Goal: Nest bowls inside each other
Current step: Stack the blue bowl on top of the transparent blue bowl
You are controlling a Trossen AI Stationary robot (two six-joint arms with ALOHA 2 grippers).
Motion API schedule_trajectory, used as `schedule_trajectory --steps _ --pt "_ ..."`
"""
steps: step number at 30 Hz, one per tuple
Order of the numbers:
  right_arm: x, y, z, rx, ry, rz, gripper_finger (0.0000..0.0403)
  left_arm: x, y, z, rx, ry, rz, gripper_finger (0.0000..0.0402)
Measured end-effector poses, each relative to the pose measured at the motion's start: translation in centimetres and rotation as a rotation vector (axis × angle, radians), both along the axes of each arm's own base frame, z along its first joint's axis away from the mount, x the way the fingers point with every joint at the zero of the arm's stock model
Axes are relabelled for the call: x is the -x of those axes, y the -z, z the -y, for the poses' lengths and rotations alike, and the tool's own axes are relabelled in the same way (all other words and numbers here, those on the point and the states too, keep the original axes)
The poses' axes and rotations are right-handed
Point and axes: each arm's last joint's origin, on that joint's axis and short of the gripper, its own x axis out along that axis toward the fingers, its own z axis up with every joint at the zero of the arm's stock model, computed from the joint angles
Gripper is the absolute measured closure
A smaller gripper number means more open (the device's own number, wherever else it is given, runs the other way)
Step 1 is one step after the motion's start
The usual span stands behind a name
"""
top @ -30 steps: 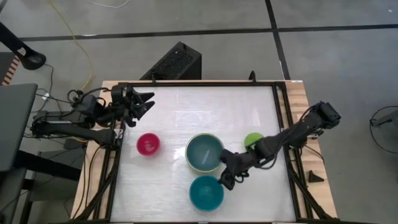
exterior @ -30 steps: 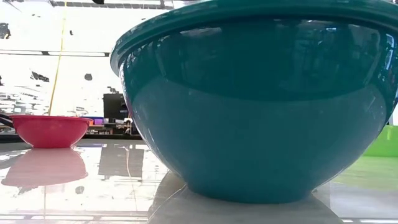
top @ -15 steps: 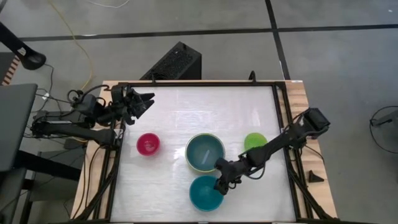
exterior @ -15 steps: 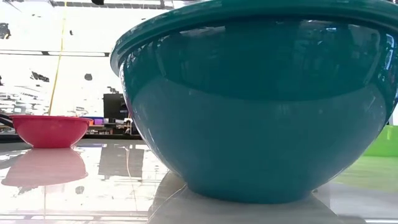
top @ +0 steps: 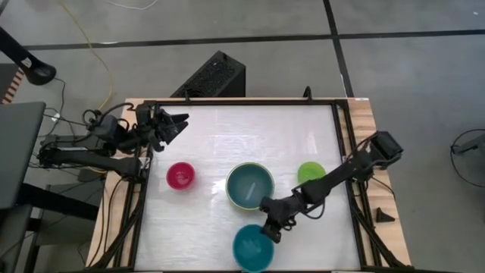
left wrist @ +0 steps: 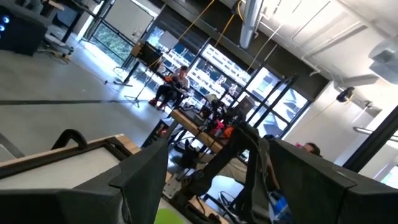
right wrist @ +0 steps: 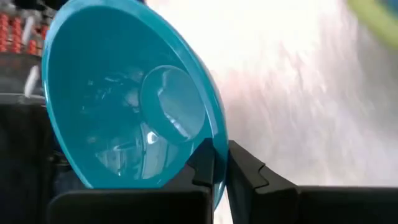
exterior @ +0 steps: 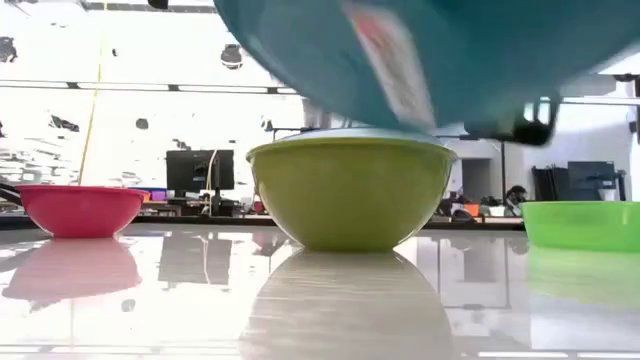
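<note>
The teal bowl (top: 251,249) hangs near the table's front edge with my right gripper (top: 271,230) shut on its rim. In the low view the teal bowl (exterior: 440,60) fills the top, off the tabletop. The olive-green bowl (top: 250,186) stands at mid-table on its base, with a light blue bowl (top: 250,184) inside it. The small pink bowl (top: 180,176) stands to its left and the small bright green bowl (top: 310,173) to its right. My left gripper (top: 174,125) waits open above the far left corner. My right gripper pinches the teal bowl's rim (right wrist: 216,146) on the bowl's far right side. One finger (right wrist: 202,165) is inside the bowl and the other finger (right wrist: 245,169) outside. The fingers slant down from the far right. The bowl is tilted and clear of the table.
A dark frame (top: 342,152) runs along the table's edges. A black box (top: 212,76) stands on the floor behind the table. Bare tabletop (top: 189,227) lies at the near left and along the far side.
My right gripper has come down toward the near edge onto the teal bowl and shut on its rim. The bowl, which stood on the table, is now tipped, lifted off the tabletop and shifted toward the near edge.
</note>
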Motion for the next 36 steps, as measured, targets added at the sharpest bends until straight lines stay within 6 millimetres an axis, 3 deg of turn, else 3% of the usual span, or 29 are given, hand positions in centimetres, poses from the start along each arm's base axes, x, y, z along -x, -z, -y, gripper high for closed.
schedule_trajectory --steps 6,11,14,18,24,28,36 --pt "0.4 -3.8 2.0 0.062 0.085 0.171 0.036 -0.2 0.1 0.0 -0.009 -0.007 -0.011 0.0132" --pt "0.3 -5.8 6.2 0.146 0.19 0.228 0.036 -0.4 0.2 0.0 -0.009 -0.01 -0.018 0.0132" --pt "0.5 -6.3 9.4 0.222 0.245 0.164 0.036 -0.6 0.3 0.0 -0.007 -0.009 -0.027 0.0132" --pt "0.9 -7.2 12.7 0.325 0.192 0.009 0.036 -0.8 0.3 0.0 0.005 -0.005 -0.026 0.0132" --pt "0.8 -8.6 15.5 0.401 0.078 -0.084 0.036 -0.9 0.4 0.0 0.017 -0.002 -0.027 0.0132" --pt "-0.4 -8.6 16.8 0.38 0.038 -0.087 0.036 -0.9 0.4 0.0 0.017 -0.002 -0.025 0.0132" --pt "-3.2 -5.8 17.5 0.391 -0.054 -0.231 0.036 -0.9 0.4 0.0 0.019 0.0 -0.023 0.0132"
